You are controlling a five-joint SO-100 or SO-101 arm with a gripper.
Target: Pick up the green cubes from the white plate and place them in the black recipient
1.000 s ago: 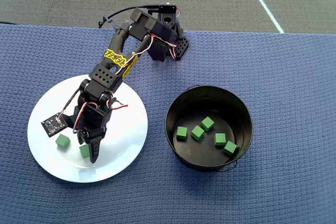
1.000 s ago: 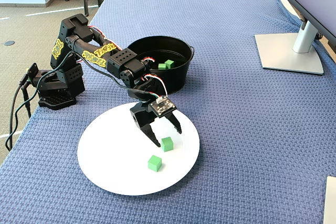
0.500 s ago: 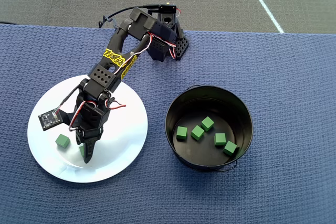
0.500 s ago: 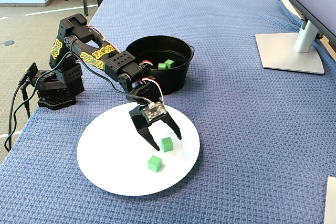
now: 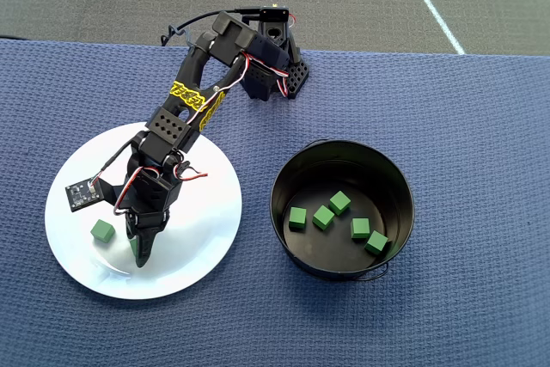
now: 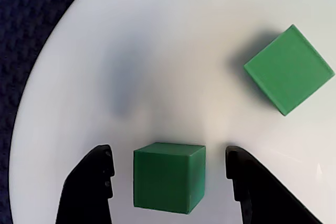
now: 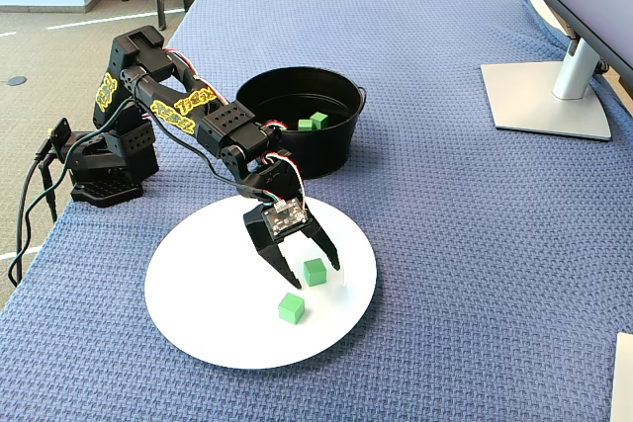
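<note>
Your jaws (image 6: 168, 182) stand wide, straddling one green cube (image 6: 168, 176) on the white plate (image 6: 79, 103), touching neither side; a second cube (image 6: 289, 69) lies nearby.

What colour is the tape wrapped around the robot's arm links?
Yellow with black markings on the tape, clearest in the fixed view.

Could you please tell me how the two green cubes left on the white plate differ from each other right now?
The nearer cube sits between the open claw's fingers, touching neither; the farther cube lies outside the claw, up and to the right in the wrist view. There the nearer cube sits square to the fingers, while the farther one is turned diagonal. Both are plain green, look alike in size and rest on the white plate.
</note>
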